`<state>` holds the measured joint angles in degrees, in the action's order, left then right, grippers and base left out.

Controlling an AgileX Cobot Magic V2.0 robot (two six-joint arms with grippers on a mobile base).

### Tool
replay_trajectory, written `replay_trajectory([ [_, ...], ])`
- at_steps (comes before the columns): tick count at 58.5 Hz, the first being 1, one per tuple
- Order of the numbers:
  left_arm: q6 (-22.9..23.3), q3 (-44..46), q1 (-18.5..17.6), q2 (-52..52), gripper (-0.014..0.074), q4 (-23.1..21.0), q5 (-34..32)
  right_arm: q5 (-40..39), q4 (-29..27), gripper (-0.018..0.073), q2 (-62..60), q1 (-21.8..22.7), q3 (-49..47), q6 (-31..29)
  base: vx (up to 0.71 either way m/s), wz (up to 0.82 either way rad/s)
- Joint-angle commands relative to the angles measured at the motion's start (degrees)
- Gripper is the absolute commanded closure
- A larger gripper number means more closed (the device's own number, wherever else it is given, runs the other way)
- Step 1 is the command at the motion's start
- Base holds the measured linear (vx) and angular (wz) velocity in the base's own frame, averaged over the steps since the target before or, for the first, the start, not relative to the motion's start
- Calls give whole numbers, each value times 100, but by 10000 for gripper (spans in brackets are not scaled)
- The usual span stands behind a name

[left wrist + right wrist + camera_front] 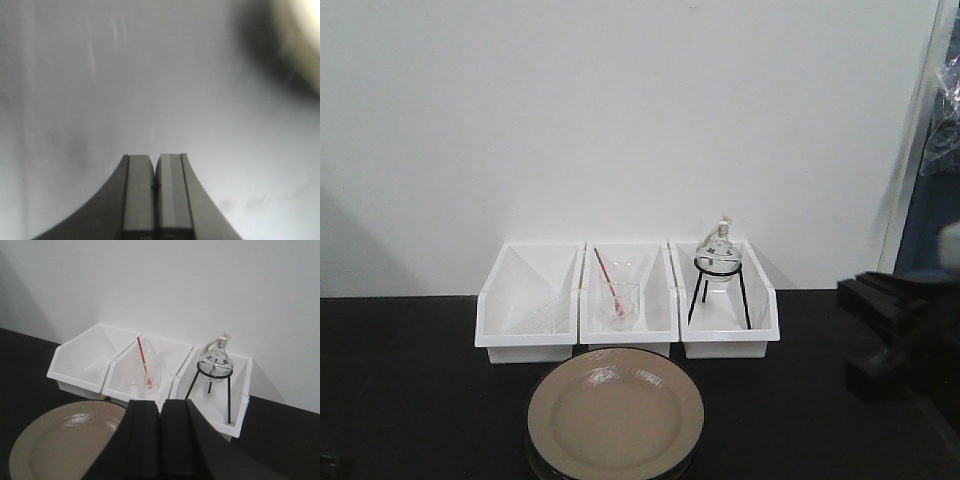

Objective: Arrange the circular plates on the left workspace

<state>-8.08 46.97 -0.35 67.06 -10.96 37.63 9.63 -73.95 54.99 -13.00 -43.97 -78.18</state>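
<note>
A round, glossy beige plate (615,415) with a dark rim lies on the black benchtop (400,380) at the front centre, just before the white bins. A second dark rim shows right under it, as of a stack. My right gripper (160,407) is shut and empty, held high to the right of the plate (60,440) and short of the bins. In the front view the right arm (900,330) is a dark blur at the right. My left gripper (156,161) is shut with nothing in it, low over the benchtop (150,75), which looks grey with glare. A blurred plate edge (300,35) lies at its upper right.
Three white bins stand in a row against the white wall. The left bin (528,300) holds clear glassware, the middle bin (625,295) a beaker with a red rod, the right bin (725,300) a round flask on a black tripod.
</note>
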Motion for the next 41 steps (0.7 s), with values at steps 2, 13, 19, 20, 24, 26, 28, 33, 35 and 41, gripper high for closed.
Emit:
replay_trajectory([
  [2,31,62,-12,-774,596,-49,-682,-248,-55,564,-992,10,592,23,0,0],
  [13,-160,-654,-12,-2306,596,-190,-1365,-356,-163,564,-2526,10,1776,22,0,0],
  [19,-282,-1208,-12,-3213,596,-463,-1536,-540,-226,564,-3077,10,2226,22,0,0],
  [20,-282,-1278,-12,-3336,596,-491,-1544,-572,-259,564,-3175,10,2300,22,0,0],
  [24,-282,-1588,-12,-3900,596,-526,-1556,-621,-465,564,-3412,10,2476,22,0,0],
  [26,-282,-1716,-12,-4148,596,-520,-1556,-621,-551,564,-3481,10,2528,22,0,0],
  [28,-282,-1829,-12,-4376,596,-511,-1556,-621,-634,564,-3529,10,2559,17,0,0],
  [33,-282,-2027,-12,-4856,596,-506,-1550,-616,-751,562,-3572,10,2607,17,0,0],
  [35,-269,-2059,-12,-4987,596,-506,-1502,-605,-805,561,-3572,10,2614,17,0,0],
  [41,-257,-2090,-12,-5245,596,-542,-1192,-605,-849,561,-3572,10,2614,17,0,0],
])
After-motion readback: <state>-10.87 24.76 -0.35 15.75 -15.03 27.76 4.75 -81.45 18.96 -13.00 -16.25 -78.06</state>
